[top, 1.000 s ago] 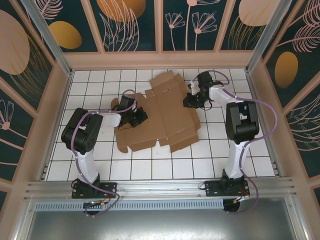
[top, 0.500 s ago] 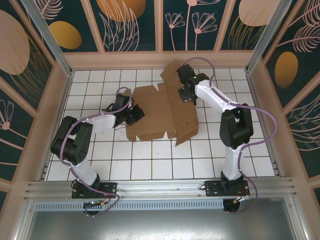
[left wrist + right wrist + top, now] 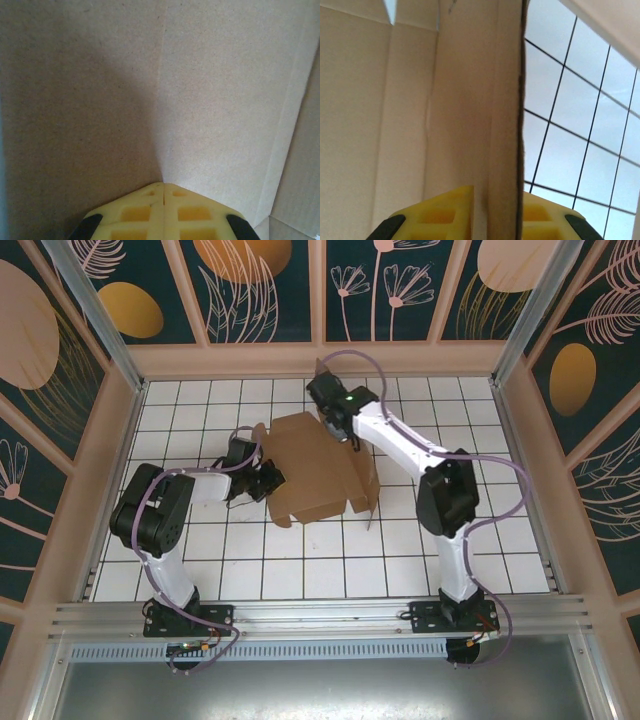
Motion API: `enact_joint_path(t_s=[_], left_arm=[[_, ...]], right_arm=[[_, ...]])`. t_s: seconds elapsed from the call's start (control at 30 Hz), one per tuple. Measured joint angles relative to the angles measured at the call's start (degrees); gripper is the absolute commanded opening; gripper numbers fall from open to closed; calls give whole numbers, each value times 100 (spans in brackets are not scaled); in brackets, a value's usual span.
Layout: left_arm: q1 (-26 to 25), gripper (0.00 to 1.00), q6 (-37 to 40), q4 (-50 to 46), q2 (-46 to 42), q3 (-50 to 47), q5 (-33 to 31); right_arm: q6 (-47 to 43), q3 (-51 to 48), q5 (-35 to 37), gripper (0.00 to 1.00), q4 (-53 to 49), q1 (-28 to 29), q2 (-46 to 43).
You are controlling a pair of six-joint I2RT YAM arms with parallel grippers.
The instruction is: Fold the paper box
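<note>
Tiled table (image 3: 480, 540); paper box (image 3: 315, 465) inside right tool (image 3: 497, 215)

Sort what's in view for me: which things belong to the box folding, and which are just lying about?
Job in hand:
- paper box, partly folded
- right claw, clamped on the edge of a box panel
- left claw, shut, tips against the cardboard

Just there:
- white tiled table
- patterned wall panels

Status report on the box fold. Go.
Left gripper shut, tips against paper box. Right gripper clamped on its raised flap. Box partly folded, on tiles. No obstruction seen.
</note>
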Motion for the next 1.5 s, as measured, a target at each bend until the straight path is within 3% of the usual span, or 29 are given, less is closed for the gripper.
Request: enact_joint_path(t_s=[0.33, 0.53, 0.8, 0.97, 1.17, 1.4, 1.5], left_arm=[[-61, 0, -136, 28, 0, -35, 223], [-111, 0, -170, 26, 0, -50, 280], [-101, 1, -155, -107, -103, -33, 105], [-101, 11, -94, -291, -247, 61, 39], [-101, 14, -79, -273, -297, 118, 70], [-101, 13, -50, -291, -223, 118, 35], [-101, 12, -13, -334, -125, 118, -22]], right_arm=[[361, 898, 361, 19, -271, 1150, 1165], [479, 960, 372, 19, -236, 1344, 1436], [431, 774, -334, 20, -221, 791, 708], [326, 170, -1270, 21, 96, 170, -114], [168, -675, -2253, 22, 511, -411, -785], [-153, -966, -2450, 30, 787, -944, -1154], [-181, -970, -2490, 29, 933, -1128, -1255]])
